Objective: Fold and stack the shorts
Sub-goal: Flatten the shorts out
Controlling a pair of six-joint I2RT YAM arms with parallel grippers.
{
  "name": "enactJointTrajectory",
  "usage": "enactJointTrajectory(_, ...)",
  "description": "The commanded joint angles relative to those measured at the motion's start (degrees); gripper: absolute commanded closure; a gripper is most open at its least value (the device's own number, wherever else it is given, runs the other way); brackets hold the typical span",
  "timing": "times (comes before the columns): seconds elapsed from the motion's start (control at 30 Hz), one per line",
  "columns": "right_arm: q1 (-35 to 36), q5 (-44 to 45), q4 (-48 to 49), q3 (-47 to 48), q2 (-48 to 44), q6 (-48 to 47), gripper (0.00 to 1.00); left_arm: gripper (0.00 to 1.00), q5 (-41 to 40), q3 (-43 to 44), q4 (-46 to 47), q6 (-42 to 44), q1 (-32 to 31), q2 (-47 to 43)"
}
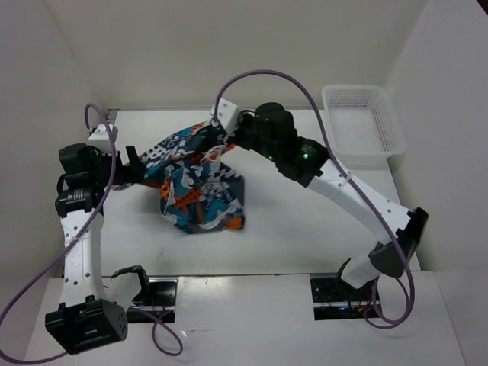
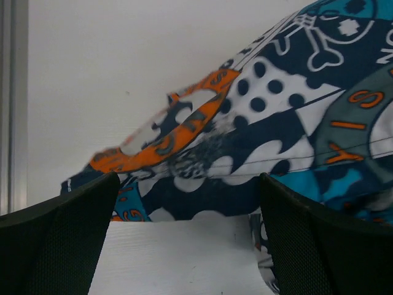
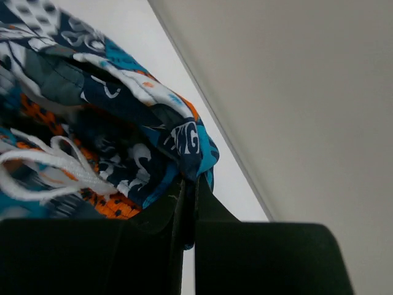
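The right gripper (image 3: 189,195) is pinching an edge of the shorts (image 1: 200,191), holding it raised while the rest is drooping onto the table (image 1: 305,221). The left gripper (image 2: 187,246) is gaping wide, the cloth just ahead and ungrasped. It should probably be closing squarely on that near edge before any taut spreading.

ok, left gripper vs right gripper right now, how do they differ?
Left gripper is open, fingers wide apart, nothing clamped; right gripper is shut, pinching a fold of the shorts. Left sits at the cloth's left edge, right at its far edge. Both are at the same shorts.
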Motion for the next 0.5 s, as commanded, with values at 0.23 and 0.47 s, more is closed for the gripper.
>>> enactJointTrajectory(0.23,-9.41,-1.98,-1.28,-29.94,-10.98,-8.54,1.0,0.0,-11.98,-3.13,0.9,0.23,-10.5,10.59)
enactJointTrajectory(0.47,-9.94,-1.98,1.35,-39.44,-13.44,-12.24,1.0,0.0,-20.27,-3.41,10.14,0.23,-14.2,18.24)
